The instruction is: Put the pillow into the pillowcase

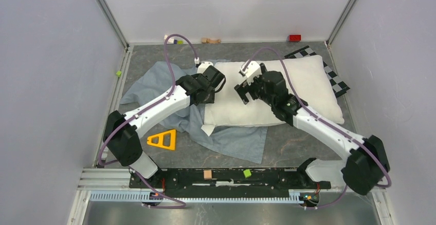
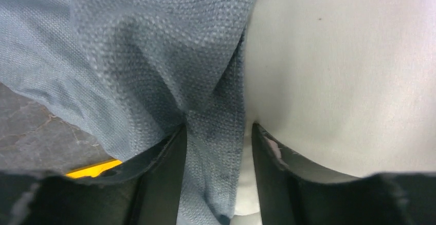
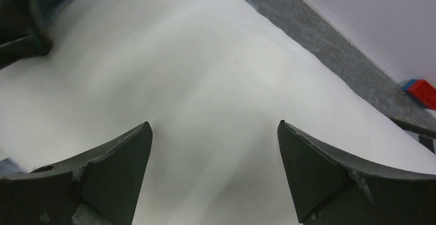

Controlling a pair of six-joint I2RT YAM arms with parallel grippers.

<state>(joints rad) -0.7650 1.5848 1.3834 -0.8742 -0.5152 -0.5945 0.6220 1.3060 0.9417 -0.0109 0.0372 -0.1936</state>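
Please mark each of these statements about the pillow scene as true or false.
1. The pillow is fully inside the pillowcase. False: it lies on top of the pillowcase, almost all of it uncovered.
2. A fold of the pillowcase lies between the jaws of the left gripper. True.
3. The right gripper is shut on the pillow. False: its jaws stand wide open over the pillow and hold nothing.
4. An orange triangle lies on the table beside the left arm. True.
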